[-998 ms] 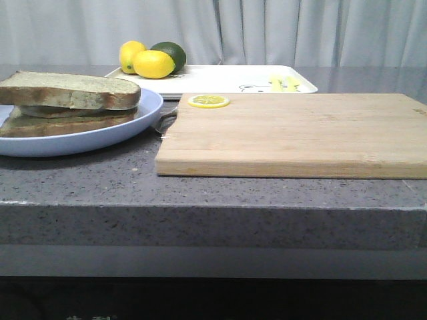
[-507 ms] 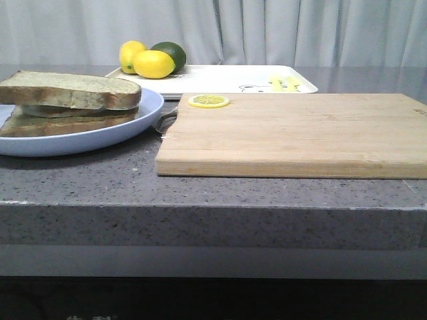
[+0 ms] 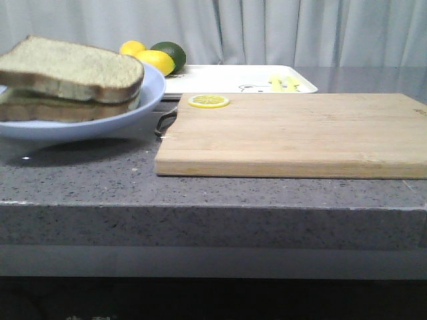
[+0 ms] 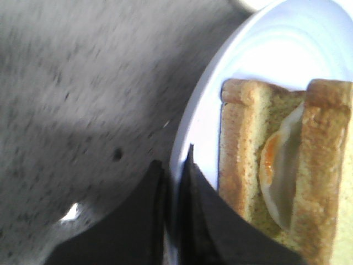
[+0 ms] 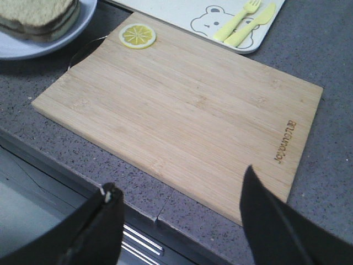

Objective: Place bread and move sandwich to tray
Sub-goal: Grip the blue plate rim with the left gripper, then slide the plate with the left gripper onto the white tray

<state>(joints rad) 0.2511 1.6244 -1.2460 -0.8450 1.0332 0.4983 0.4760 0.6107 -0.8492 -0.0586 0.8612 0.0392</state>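
The left gripper (image 4: 175,182) is pinching the plate (image 4: 193,138) rim, lifting the sandwich (image 3: 70,80); the right gripper (image 5: 182,212) is hanging wide open above the board's (image 3: 293,133) near edge.

A single piece of lettering shows, burned in dark brown near one short end of the light wooden rectangular cutting board (image 5: 182,110), in the right wrist view. It runs along the board's edge, turned sideways to the camera, and is too small and angled to read with certainty. The large flat white rectangular tray (image 5: 182,14) carries only pictures, with no words.
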